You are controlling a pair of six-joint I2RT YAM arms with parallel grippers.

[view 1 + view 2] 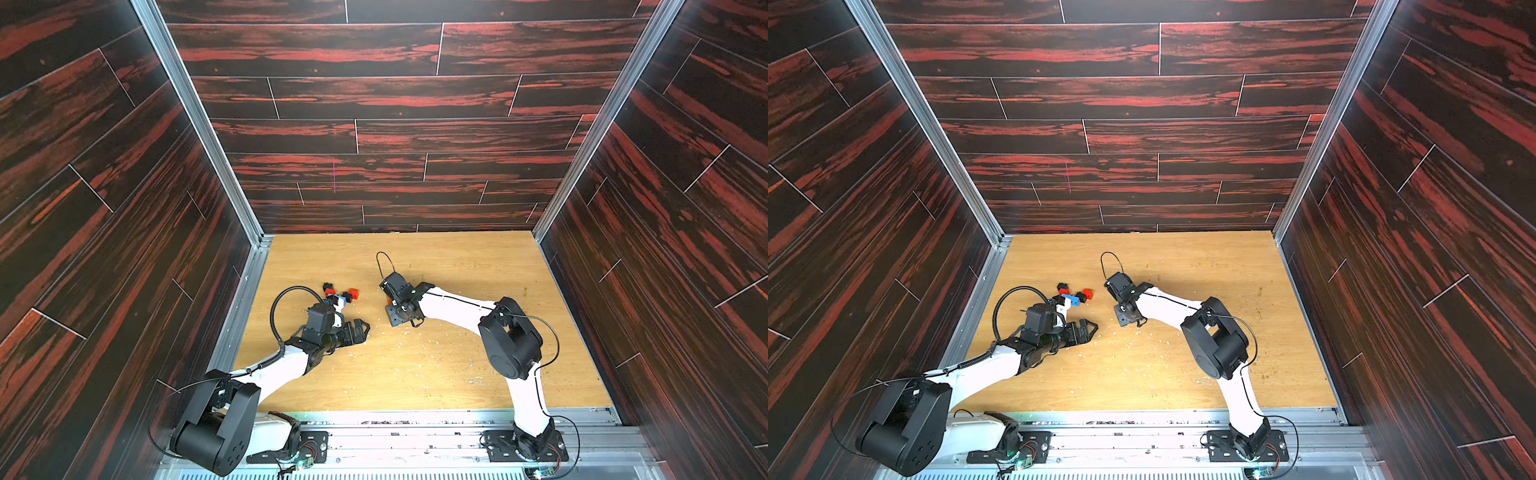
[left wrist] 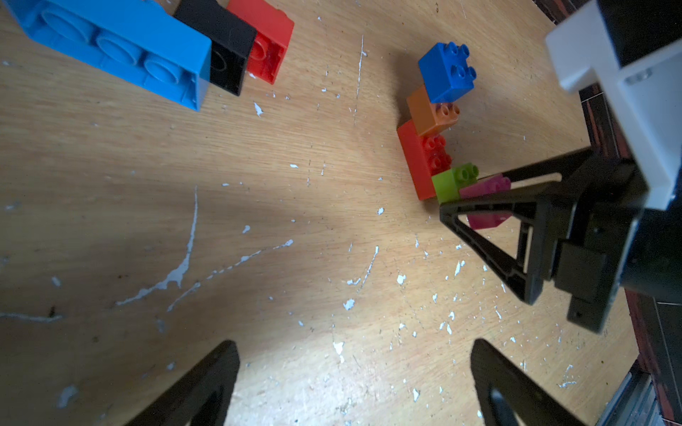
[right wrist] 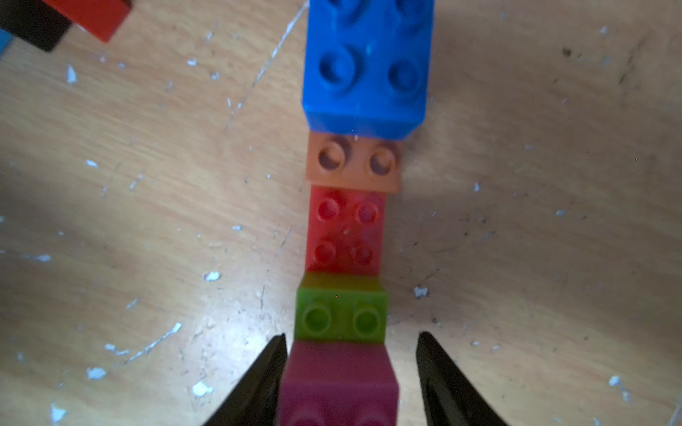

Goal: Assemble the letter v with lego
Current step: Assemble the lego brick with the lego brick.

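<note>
In the right wrist view the lego forms a stepped row on the table: blue, orange, red, green and pink bricks. My right gripper straddles the pink brick at the row's end. Its jaws are parted, one finger against the brick and the other a small gap off. My left gripper is wide open over bare wood, holding nothing, a little way from that row. In the left wrist view a long light-blue brick, a black brick and a red brick lie together.
In both top views the loose brick cluster lies beyond the left wrist, near the left wall. The wooden table is scratched and flecked with white chips. Dark panelled walls close in three sides, with a metal rail along the front.
</note>
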